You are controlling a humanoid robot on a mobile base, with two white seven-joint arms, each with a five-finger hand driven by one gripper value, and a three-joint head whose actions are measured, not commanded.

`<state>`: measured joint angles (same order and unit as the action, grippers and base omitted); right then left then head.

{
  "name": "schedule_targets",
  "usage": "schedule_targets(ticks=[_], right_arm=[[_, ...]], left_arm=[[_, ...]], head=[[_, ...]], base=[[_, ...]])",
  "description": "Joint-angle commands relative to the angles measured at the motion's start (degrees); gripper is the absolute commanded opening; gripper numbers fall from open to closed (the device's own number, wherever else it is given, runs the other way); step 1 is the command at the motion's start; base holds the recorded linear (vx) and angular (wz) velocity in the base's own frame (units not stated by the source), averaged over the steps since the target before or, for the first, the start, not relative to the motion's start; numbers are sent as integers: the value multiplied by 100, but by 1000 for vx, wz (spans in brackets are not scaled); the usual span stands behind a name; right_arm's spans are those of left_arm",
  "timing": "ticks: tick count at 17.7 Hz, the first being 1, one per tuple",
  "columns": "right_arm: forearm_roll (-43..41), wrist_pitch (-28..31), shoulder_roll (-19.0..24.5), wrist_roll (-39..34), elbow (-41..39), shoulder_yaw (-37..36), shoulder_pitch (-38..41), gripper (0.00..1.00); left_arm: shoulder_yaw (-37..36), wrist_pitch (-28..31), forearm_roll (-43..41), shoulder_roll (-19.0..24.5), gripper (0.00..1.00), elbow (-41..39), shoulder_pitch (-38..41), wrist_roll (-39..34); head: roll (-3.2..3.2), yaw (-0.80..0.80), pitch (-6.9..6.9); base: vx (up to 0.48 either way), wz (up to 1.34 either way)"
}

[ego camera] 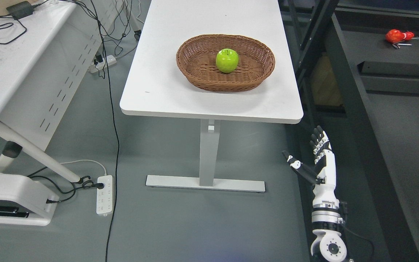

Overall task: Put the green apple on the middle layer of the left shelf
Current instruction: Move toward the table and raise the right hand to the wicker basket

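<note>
A green apple (pixel 227 60) sits in the middle of a brown wicker basket (pixel 195 72) on a white table (pixel 166 83). My right hand (pixel 309 154) hangs low at the lower right, below and in front of the table's front right corner, well away from the apple. Its fingers are straight and its thumb is spread, and it holds nothing. My left arm does not show.
A dark shelf frame (pixel 344 91) runs along the table's right side, with a red object (pixel 396 36) on a far dark surface. A second white desk (pixel 9 62) with cables stands at left. Power strips (pixel 104 194) and cords lie on the grey floor.
</note>
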<state>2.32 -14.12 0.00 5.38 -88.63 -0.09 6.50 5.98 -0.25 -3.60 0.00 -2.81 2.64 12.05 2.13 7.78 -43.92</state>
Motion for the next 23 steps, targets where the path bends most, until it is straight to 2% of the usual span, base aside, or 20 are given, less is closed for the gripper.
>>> schedule_targets(ticks=[1, 10, 15, 16, 17, 18, 19, 20, 21, 23], right_arm=[[-4, 23, -100, -20, 3, -123, -130, 100], [31, -64, -100, -37, -49, -158, -236, 100], [84, -178, -421, -20, -128, -193, -219, 100], [319, -379, -526, -11, -137, -193, -228, 100], [1140, -450, -649, -11, -137, -132, -262, 100], [2131, -381, -720, -11, -137, -88, -350, 100], [3472, -76, -721, -20, -137, -44, -481, 100], [3886, 153, -703, -63, -137, -35, -526, 100], [3786, 277, -703, -98, -137, 0, -518, 100], [3251, -149, -729, -107, -286, -26, -439, 100]], left_arm=[[0, -2, 0, 100, 100, -1, 0, -1], [0, -2, 0, 100, 100, -1, 0, -1], [0, -2, 0, 100, 100, -1, 0, -1], [0, -2, 0, 100, 100, -1, 0, -1], [0, -2, 0, 100, 100, -1, 0, -1], [0, -2, 0, 100, 100, -1, 0, -1], [0, -2, 0, 100, 100, -1, 0, -1], [0, -2, 0, 100, 100, -1, 0, -1], [0, -2, 0, 100, 100, -1, 0, -1], [0, -2, 0, 100, 100, -1, 0, -1]], head=[[0, 0, 0], [0, 0, 0], [0, 0, 0], [0, 0, 0], [0, 0, 0], [0, 0, 0], [0, 0, 0], [0, 0, 0], [0, 0, 0], [0, 0, 0]], base=[[0, 0], [0, 0], [0, 0], [0, 0], [0, 0], [0, 0], [0, 0], [0, 0], [0, 0], [12, 12]])
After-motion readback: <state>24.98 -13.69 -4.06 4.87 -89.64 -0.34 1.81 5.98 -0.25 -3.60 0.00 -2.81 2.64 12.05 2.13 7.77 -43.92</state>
